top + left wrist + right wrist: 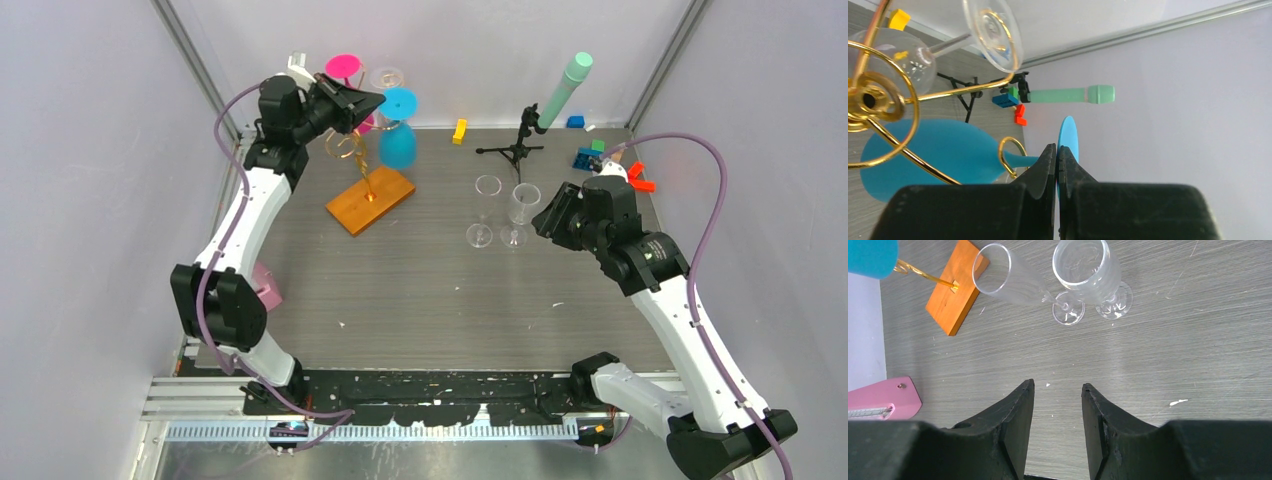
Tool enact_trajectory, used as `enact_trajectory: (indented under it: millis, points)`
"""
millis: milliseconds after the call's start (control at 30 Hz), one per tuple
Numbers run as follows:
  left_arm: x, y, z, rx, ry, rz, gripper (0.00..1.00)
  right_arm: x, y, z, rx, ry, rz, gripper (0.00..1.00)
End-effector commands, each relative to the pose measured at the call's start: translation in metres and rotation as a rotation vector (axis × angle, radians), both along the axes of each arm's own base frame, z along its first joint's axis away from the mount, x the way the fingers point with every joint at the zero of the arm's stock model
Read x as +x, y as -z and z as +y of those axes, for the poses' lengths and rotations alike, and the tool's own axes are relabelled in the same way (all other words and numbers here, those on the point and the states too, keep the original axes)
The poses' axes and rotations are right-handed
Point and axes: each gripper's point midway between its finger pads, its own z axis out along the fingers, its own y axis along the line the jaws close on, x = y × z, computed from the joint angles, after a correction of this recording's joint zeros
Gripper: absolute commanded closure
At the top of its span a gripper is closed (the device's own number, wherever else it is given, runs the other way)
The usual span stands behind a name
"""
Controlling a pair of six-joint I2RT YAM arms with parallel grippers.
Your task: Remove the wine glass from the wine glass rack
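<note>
Gold wire wine glass rack (350, 150), its orange base (370, 200) flat on the grey table (420, 300). The blue wine glass (398, 147) is on the rack's right side, stem threaded through a small gold curl, not off yet. The left gripper (1057, 152) is up at the rack's top arms, against the blue glass's foot. Its fingers almost meet, with only a sliver between them. The thin blue foot disc sits edge-on in that sliver, so the glass looks pinched by its foot. A clear wine glass (990, 30) also hangs in the rack, its stem lying over a gold loop. A pink wine glass (345, 68) shows at the rack's far side, partly hidden by the left gripper. Right of the rack and well apart from it, two clear glasses stand upright on the table, close together. A narrow flute (486, 205) is nearer the rack and a wider goblet (522, 205) is just past it. The right gripper (1058, 386) hovers beyond those two, farther again from the rack. Its fingers are partly open with nothing between them and bare table below. Behind and right of the rack is a black tripod stand (515, 150) holding a mint-green tube (565, 88). A pink block (266, 285) lies on the rack's near-left side, beside the left arm.
</note>
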Motion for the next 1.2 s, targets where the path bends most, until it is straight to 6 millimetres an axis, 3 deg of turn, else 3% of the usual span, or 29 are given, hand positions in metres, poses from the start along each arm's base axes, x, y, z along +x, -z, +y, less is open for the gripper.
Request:
enact_trajectory:
  millis: [0,233,467,767,1167]
  points:
    - [-0.027,-0.049,0.001,-0.040,0.042,-0.147,1.00,0.001,-0.010,0.000,0.027,0.009,-0.043,0.55]
    - [-0.033,-0.033,0.002,-0.016,0.049,-0.122,1.00,-0.001,-0.013,-0.001,0.039,0.015,-0.054,0.49]
    - [-0.041,-0.038,0.009,0.004,0.037,-0.140,1.00,0.000,-0.012,-0.002,0.044,0.031,-0.051,0.47]
    - [-0.037,-0.039,0.026,-0.019,-0.023,-0.141,1.00,0.003,-0.012,0.001,0.064,0.033,-0.056,0.47]
    - [-0.005,-0.040,0.040,-0.016,-0.123,-0.129,1.00,0.001,-0.014,0.001,0.067,0.030,-0.063,0.47]
